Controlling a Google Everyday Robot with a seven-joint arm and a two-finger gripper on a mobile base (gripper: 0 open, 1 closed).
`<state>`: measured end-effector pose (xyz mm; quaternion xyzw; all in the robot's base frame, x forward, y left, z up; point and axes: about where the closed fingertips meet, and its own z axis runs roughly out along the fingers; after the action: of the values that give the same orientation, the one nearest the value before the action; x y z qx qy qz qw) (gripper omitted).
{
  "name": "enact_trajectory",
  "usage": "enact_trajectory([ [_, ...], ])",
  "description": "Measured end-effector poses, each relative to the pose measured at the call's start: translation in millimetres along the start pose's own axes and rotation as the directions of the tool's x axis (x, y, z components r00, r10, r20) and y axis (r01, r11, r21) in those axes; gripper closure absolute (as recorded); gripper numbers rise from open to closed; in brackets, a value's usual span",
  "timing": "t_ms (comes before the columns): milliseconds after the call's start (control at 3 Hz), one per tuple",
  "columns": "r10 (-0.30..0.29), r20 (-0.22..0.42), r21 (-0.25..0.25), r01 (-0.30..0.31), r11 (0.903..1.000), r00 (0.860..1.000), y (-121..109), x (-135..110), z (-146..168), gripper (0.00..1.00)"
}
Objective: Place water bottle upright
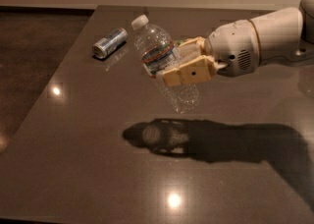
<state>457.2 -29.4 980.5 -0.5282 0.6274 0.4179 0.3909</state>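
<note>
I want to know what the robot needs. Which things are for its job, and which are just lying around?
For the job:
- the water bottle, held tilted above the table, cap up
- the gripper, its fingers shut around the bottle's middle

Just lying about:
- the can, on its side on the table, apart from the bottle

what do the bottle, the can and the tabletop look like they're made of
The water bottle, held tilted above the table in the gripper: clear ribbed plastic, see-through, with a white cap. The can: probably metal, going by its silvery-blue sheen. The table: dark and polished, maybe stone or laminate; it mirrors lights.
</note>
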Motion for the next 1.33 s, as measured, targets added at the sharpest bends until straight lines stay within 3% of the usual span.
enact_trajectory([
  [667, 0.002, 0.160, -0.029, 0.002, 0.9996, 0.987, 12, -11, 12, 1.00],
  [1000, -0.029, 0.228, -0.019, 0.034, 0.9992, 0.973, 20, -18, 28, 1.00],
  [1333, -0.055, 0.257, 0.004, 0.056, 0.9984, 0.965, 23, -18, 44, 1.00],
])
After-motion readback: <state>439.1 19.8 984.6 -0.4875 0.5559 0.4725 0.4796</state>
